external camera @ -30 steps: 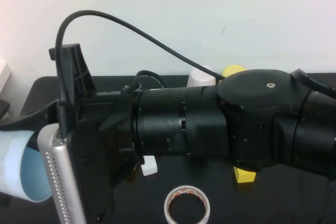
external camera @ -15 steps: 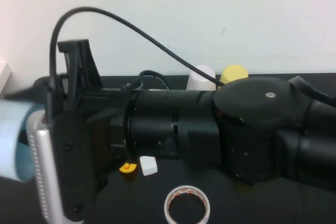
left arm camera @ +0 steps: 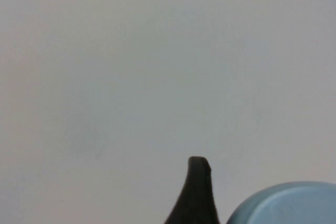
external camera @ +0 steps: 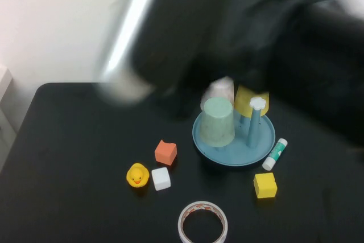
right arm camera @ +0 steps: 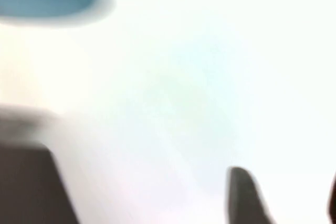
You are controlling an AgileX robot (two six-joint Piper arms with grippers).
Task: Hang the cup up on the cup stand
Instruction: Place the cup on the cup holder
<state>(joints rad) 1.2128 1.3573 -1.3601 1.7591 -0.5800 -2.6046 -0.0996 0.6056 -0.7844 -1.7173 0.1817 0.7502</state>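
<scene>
The light blue cup (left arm camera: 294, 205) shows only in the wrist views, against the white wall. My left gripper (left arm camera: 257, 208) holds it, with one dark finger (left arm camera: 195, 192) beside its rim. The left gripper and the cup are out of the high view. The cup stand (external camera: 234, 138) stands on the table at centre right, with a flower-capped post (external camera: 256, 119) and a mint green cup (external camera: 216, 122) upside down on it. My right arm (external camera: 256, 27) is a dark blur above the stand. My right gripper (right arm camera: 289, 203) is open and empty, facing the wall.
A yellow cup (external camera: 245, 99) and a white cup (external camera: 219, 90) hang on the back of the stand. A glue stick (external camera: 274, 154), yellow block (external camera: 265, 185), tape roll (external camera: 202, 224), white block (external camera: 161, 178), orange block (external camera: 165, 152) and rubber duck (external camera: 137, 175) lie on the black table (external camera: 68, 157).
The arm that filled the high view has swung up and to the right, uncovering the table. The light blue cup at the left edge has gone out of that view.
</scene>
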